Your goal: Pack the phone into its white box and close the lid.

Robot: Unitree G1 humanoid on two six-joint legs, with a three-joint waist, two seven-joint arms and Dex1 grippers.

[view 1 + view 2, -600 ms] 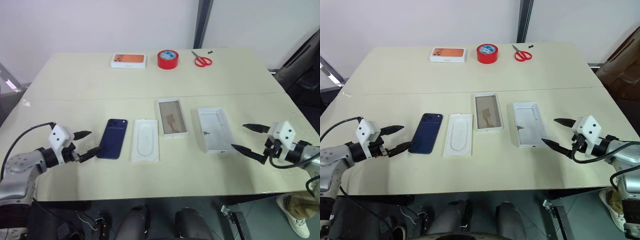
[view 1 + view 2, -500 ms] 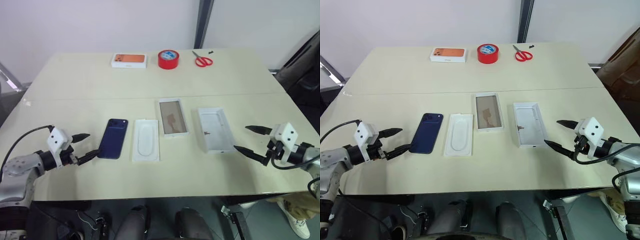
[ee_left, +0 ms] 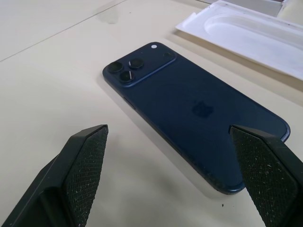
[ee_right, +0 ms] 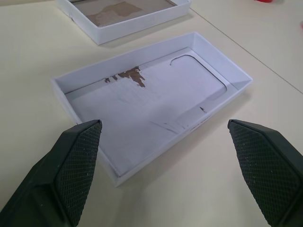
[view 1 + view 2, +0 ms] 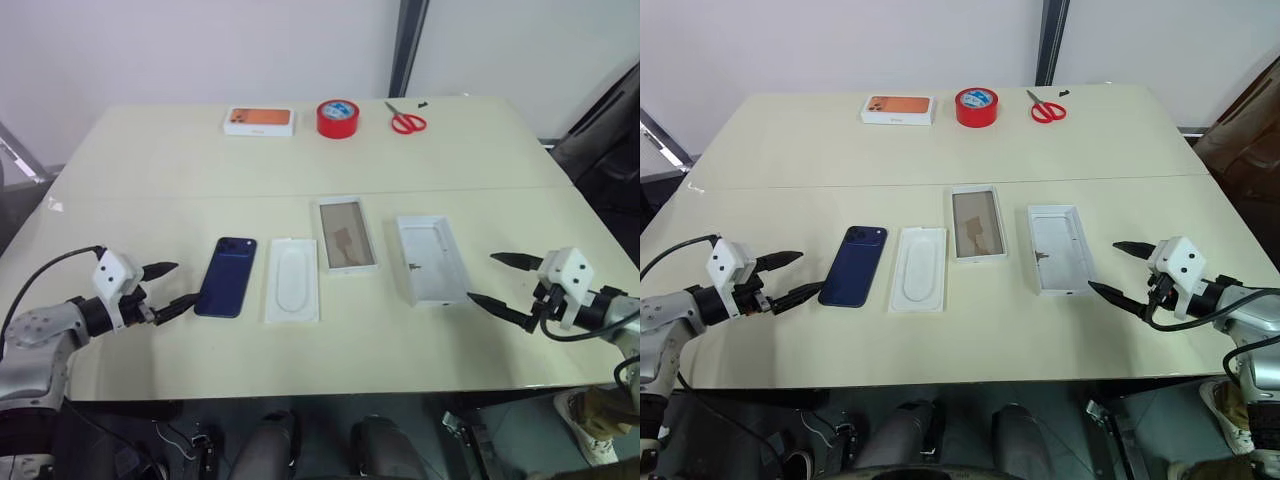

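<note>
Lying on the desk (image 5: 150, 170), the phone (image 5: 225, 276) is left of the white box (image 5: 346, 235); the lid (image 5: 431, 258) is right of it. The left claw (image 5: 168, 287) and right claw (image 5: 499, 281) hang open.

In the left wrist view, the phone lies back up.

In the right wrist view, the lid lies inside up, beside the white box.

Left tool (image 5: 168, 287) now slightly back from the phone (image 5: 225, 276).

phone (image 5: 225, 277): 1 | white box (image 5: 347, 235): 1 | lid (image 5: 431, 259): 1 | thin white insert (image 5: 291, 279): 1 | orange-pictured box (image 5: 259, 121): 1 | red tape roll (image 5: 337, 118): 1 | red scissors (image 5: 404, 121): 1 | table (image 5: 150, 160): 1
</note>
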